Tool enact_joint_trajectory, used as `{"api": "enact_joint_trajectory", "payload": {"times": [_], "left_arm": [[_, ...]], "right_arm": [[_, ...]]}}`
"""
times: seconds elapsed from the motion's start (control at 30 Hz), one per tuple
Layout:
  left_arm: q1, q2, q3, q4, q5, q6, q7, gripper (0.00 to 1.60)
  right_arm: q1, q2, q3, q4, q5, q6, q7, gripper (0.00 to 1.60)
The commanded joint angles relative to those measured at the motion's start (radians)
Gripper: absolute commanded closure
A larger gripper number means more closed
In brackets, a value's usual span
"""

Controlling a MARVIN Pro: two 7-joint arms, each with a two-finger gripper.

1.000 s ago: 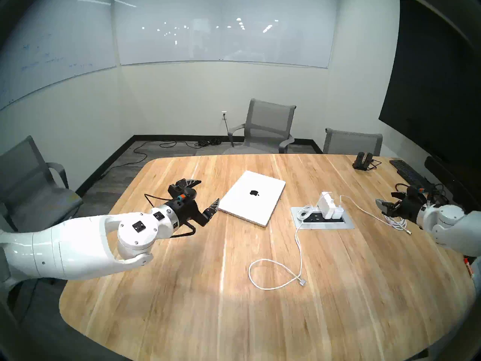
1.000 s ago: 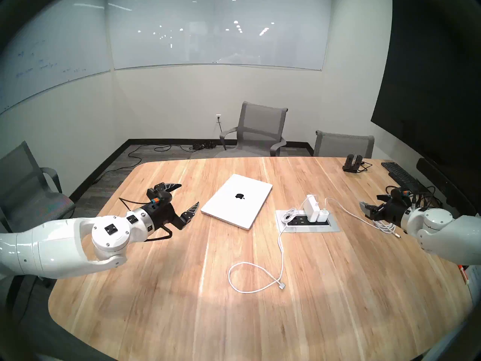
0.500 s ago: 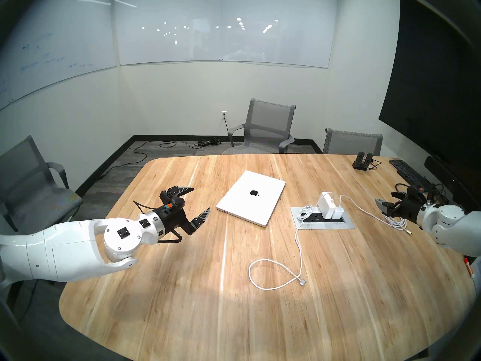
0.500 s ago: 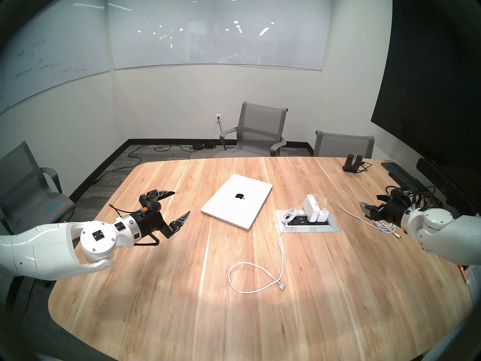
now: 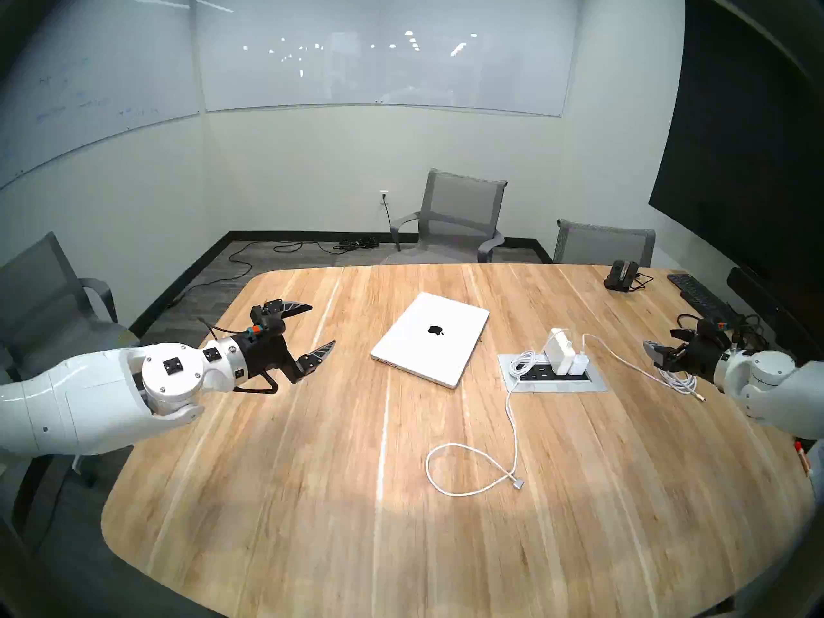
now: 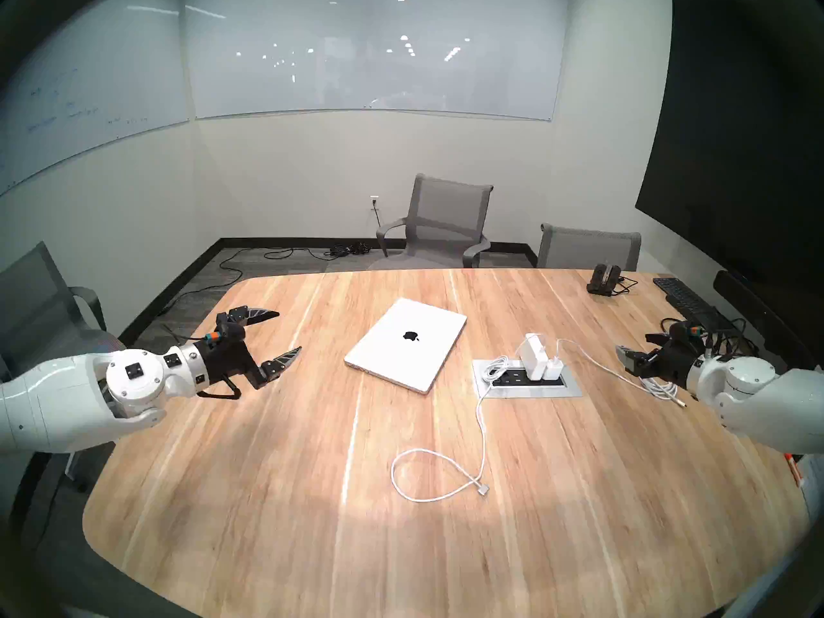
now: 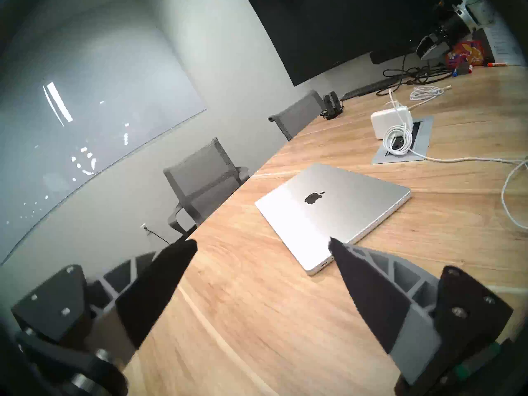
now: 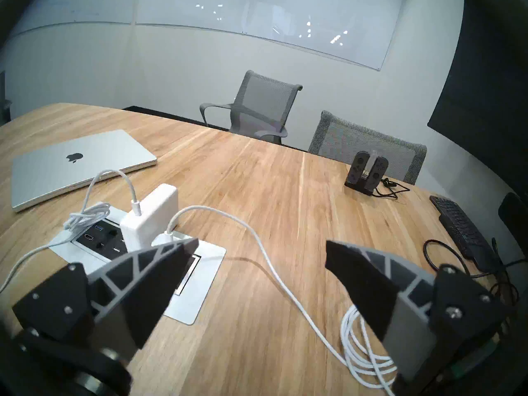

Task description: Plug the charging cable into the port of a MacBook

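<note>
Head view: power brick (image 5: 561, 350) apparently plugged into table recess (image 5: 593, 383); both jaws wide, empty.

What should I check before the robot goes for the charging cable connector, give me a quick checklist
1. Left tool open and empty: ok, fingers wide apart, nothing between them.
2. Right tool open and empty: ok; it hangs above the other white cable's coil.
3. Charging cable connector free on the table: ok, at the end of a loop, nothing on top.
4. Cable joined to the power brick: ok, brick stands in the outlet box.
5. MacBook closed, flat, clear of both tools: ok.
6. Port location: cannot tell which of the dark slots on the near side edge it is.
</note>
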Motion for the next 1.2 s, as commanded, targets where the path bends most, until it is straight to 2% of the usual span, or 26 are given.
{"api": "enact_joint_trajectory", "payload": {"times": [0.0, 0.1, 0.13, 0.2, 0.3, 0.47, 0.6, 0.7, 0.83, 1.03, 1.1, 1.17], "left_arm": [[-0.03, 0.004, -0.017, 0.118, -0.001, -0.096, -0.119, 0.0], [-0.031, -0.001, -0.013, 0.166, 0.019, -0.124, -0.165, 0.0], [-0.035, -0.019, -0.013, 0.21, 0.033, -0.148, -0.195, 0.0], [-0.04, -0.025, -0.015, 0.228, 0.048, -0.156, -0.209, 0.0], [-0.057, -0.061, -0.022, 0.291, 0.085, -0.174, -0.236, 0.0], [-0.094, -0.146, -0.048, 0.391, 0.067, -0.216, -0.303, 0.0], [-0.128, -0.193, -0.065, 0.369, 0.074, -0.201, -0.331, 0.0], [-0.14, -0.215, -0.075, 0.327, 0.057, -0.206, -0.351, 0.0], [-0.158, -0.277, -0.093, 0.326, 0.031, -0.23, -0.394, 0.0], [-0.18, -0.282, -0.105, 0.324, -0.03, -0.28, -0.519, 0.0], [-0.192, -0.283, -0.09, 0.351, -0.027, -0.306, -0.554, 0.0], [-0.193, -0.292, -0.086, 0.39, -0.067, -0.324, -0.601, 0.0]], "right_arm": [[0.01, -0.003, 0.009, -0.002, -0.001, -0.004, 0.002, 0.0], [0.01, -0.003, 0.009, -0.002, -0.001, -0.004, 0.002, 0.0], [0.01, -0.003, 0.009, -0.002, -0.001, -0.004, 0.002, 0.0], [0.01, -0.003, 0.009, -0.002, -0.001, -0.004, 0.002, 0.0], [0.01, -0.004, 0.009, -0.002, -0.001, -0.004, 0.002, 0.0], [0.009, -0.004, 0.009, -0.001, 0.0, -0.004, 0.001, 0.0], [0.008, -0.005, 0.009, -0.001, 0.0, -0.004, 0.001, 0.0], [0.008, -0.005, 0.009, -0.001, 0.001, -0.004, 0.0, 0.0], [0.008, -0.005, 0.009, -0.001, 0.001, -0.004, 0.001, 0.0], [0.008, -0.005, 0.01, -0.001, 0.001, -0.004, 0.001, 0.0], [0.009, -0.004, 0.01, -0.001, 0.0, -0.005, 0.002, 0.0], [0.009, -0.004, 0.01, -0.002, 0.0, -0.005, 0.002, 0.0]]}}
